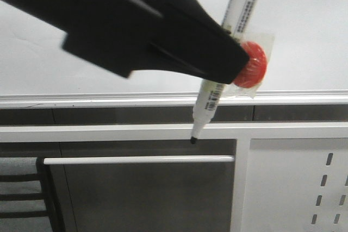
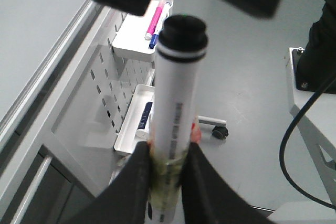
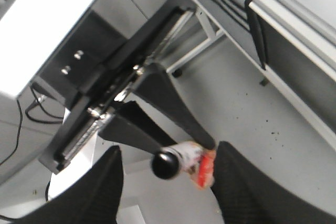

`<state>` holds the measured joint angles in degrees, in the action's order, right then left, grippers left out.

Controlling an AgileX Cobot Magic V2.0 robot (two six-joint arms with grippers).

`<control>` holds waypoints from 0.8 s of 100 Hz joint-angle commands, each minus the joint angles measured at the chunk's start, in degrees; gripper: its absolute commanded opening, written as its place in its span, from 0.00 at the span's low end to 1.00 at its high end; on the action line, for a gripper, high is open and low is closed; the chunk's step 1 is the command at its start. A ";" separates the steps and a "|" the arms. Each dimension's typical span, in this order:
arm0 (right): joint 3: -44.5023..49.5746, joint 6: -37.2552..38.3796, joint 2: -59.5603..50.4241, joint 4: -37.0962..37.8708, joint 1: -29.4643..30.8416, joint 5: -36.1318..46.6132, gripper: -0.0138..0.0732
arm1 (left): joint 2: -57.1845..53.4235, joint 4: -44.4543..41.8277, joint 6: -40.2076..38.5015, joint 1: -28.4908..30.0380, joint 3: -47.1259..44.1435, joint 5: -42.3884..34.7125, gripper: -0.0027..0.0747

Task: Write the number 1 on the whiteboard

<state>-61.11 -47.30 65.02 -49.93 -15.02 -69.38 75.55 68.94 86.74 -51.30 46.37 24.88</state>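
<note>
The whiteboard (image 1: 304, 20) is showing as a smooth, pale grey-white sheet behind the arm, edged below by a silvery metal rail (image 1: 109, 100). No stroke is showing on it. The left end effector (image 1: 231, 61) is clenching a white cylindrical marker (image 1: 209, 101), its black tip pointing down. The right end effector (image 3: 168, 182) is standing released.

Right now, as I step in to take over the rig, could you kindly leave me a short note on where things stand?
Left hand: shut on the marker, cap off, black tip pointing down, below the whiteboard and its metal rail.
Right hand: open, holding nothing, facing the left hand and marker from the side.
Done: marker picked up and uncapped.
Left: no stroke shows on the visible part of the board, so the number 1 seems not yet written. Raise the tip to the board and draw it.
</note>
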 commanded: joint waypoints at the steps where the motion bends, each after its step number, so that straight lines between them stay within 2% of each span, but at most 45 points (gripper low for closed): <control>1: -2.94 1.45 0.28 -0.63 -1.27 -0.03 0.56 | -0.81 1.52 -0.57 -0.37 2.28 -0.64 0.01; 17: -3.37 2.31 0.90 1.98 -1.54 0.13 0.56 | -0.81 1.52 -0.57 -0.37 2.91 -1.88 0.01; 26: -3.37 2.31 0.90 1.98 -1.54 -0.11 0.52 | -0.81 1.52 -0.57 -0.37 2.91 -2.42 0.01; 38: -3.37 2.21 1.03 1.88 -1.54 -0.04 0.39 | -0.81 1.52 -0.57 -0.37 2.91 -2.55 0.01; 57: -3.37 2.11 1.30 1.66 -1.54 -0.04 0.08 | -0.81 1.62 -0.57 -0.37 2.91 -2.55 0.01; 75: -3.37 2.11 1.30 1.43 -1.54 0.19 0.09 | -0.81 2.12 -0.62 -0.37 2.91 -2.19 0.01; 80: -3.37 2.11 1.30 1.44 -1.54 0.17 0.09 | -0.81 2.77 -0.62 -0.12 2.98 -2.19 0.05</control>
<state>-62.77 -45.07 66.84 -45.15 -16.53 -69.84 76.24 68.97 86.20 -51.39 47.37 22.76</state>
